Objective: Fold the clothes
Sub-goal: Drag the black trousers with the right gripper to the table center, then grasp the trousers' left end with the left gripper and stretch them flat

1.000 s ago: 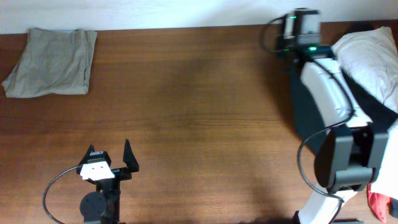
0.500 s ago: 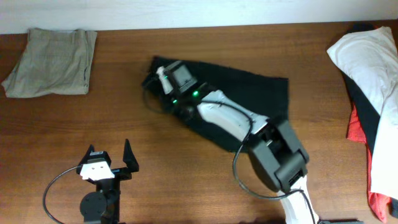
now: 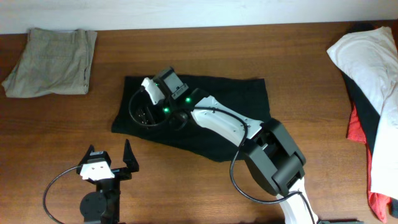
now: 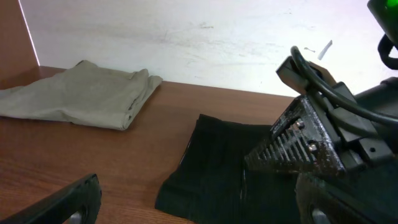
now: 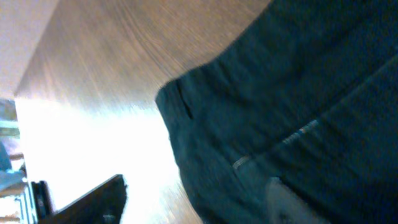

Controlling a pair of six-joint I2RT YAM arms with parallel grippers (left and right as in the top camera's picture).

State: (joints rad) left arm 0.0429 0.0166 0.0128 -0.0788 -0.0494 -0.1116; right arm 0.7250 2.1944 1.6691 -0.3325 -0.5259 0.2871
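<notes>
Black garment [image 3: 236,99]: flat, frame centre.
My right gripper [image 3: 143,114]: parted, holding nothing.
My left gripper [image 3: 110,149]: wide, empty, lower left.

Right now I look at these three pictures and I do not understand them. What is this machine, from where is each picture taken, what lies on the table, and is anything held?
The machine is two robot arms at a wooden table, each ending in a two-finger gripper. One picture looks down from above; the other two come from cameras on the wrists. A black garment lies spread in the middle, a folded khaki garment in the far left corner, a white garment and a red garment at the right edge. The right gripper is over the black garment with its jaws apart and seems to hold nothing. The left gripper stands open near the front edge, empty.
</notes>
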